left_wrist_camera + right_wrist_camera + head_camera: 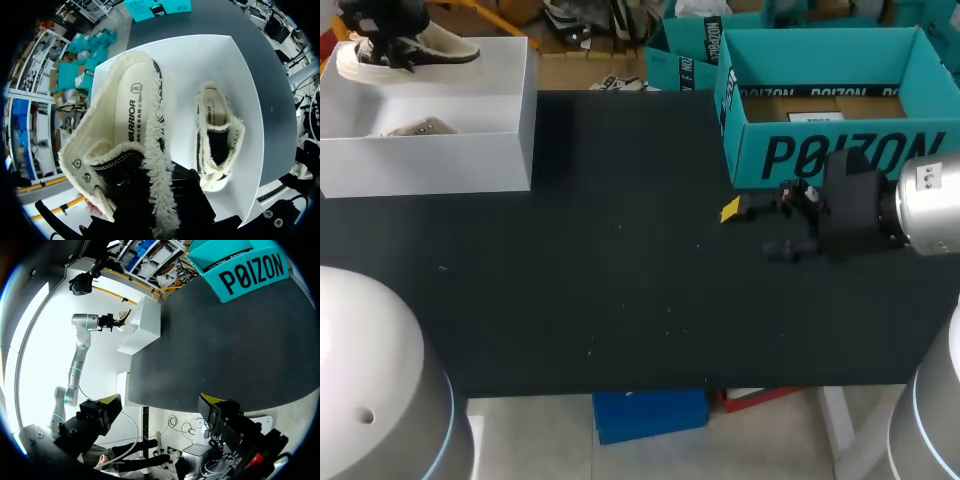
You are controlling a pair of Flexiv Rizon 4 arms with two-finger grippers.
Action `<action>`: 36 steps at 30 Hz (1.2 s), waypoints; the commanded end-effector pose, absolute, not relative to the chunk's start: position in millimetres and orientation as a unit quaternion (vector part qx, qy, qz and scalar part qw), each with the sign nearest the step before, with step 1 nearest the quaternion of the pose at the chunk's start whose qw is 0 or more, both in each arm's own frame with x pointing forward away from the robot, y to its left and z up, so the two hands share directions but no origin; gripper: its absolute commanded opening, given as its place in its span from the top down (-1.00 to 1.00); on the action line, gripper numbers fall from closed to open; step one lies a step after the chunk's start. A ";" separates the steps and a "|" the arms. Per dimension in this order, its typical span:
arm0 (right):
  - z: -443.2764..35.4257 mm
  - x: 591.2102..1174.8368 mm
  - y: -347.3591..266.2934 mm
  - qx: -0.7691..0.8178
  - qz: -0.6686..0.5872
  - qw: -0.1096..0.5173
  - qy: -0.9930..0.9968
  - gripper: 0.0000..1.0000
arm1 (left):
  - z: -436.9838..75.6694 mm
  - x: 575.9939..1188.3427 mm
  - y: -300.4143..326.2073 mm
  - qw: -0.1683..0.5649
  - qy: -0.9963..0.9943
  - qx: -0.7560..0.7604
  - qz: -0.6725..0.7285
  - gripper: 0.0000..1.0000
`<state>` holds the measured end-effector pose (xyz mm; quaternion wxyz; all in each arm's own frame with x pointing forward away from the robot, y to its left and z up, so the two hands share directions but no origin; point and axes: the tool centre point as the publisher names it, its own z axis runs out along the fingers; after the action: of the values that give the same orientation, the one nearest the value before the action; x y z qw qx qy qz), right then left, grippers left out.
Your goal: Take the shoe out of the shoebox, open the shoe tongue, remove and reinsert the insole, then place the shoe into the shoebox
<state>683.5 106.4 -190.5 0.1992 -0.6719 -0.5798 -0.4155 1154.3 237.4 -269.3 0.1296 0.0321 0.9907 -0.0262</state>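
while your left gripper (161, 202) clamps the shoe (125, 145) lifted just above the white shoebox (235, 100), the return looks nearly done; right gripper (161, 400) hangs open, empty, well apart.

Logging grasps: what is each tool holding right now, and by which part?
Left tool: the shoe, by its fleece-lined upper near the eyelets. Right tool: nothing.

Robot lab: left arm (79, 347), right arm (930, 205), black table (620, 300).
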 end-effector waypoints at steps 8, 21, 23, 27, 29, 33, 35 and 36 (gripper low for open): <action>-190.6 683.7 107.1 -0.672 -0.415 0.199 -0.580 -1.00 | -308.2 1155.7 220.4 0.139 0.990 0.005 -0.014 1.00; -190.6 683.7 107.1 -0.672 -0.415 0.199 -0.580 -1.00 | -362.4 1166.4 214.7 0.125 0.992 -0.030 0.000 1.00; -190.6 683.7 107.1 -0.672 -0.415 0.199 -0.580 -1.00 | -368.7 1168.8 214.4 0.126 0.991 -0.035 0.003 1.00; -190.6 683.7 107.1 -0.672 -0.415 0.199 -0.580 -1.00 | -378.6 1175.9 216.0 0.122 0.991 -0.049 0.005 1.00; -190.6 683.7 107.1 -0.672 -0.415 0.199 -0.580 -1.00 | -382.4 1178.3 217.8 0.121 0.991 -0.054 0.007 1.00; -190.6 683.7 107.1 -0.672 -0.415 0.199 -0.580 -1.00 | -393.7 1181.9 220.4 0.117 0.991 -0.058 0.014 1.00; -190.6 683.7 107.1 -0.672 -0.415 0.199 -0.580 -1.00 | -399.4 1183.4 221.3 0.116 0.991 -0.058 0.017 1.00; -190.6 683.7 107.1 -0.672 -0.415 0.199 -0.580 -1.00 | -400.9 1184.0 221.7 0.113 0.992 -0.059 0.018 1.00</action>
<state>683.5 106.4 -190.6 0.1991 -0.6719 -0.5798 -0.4155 1174.2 222.5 -394.2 0.1175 -0.0592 0.9912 0.0169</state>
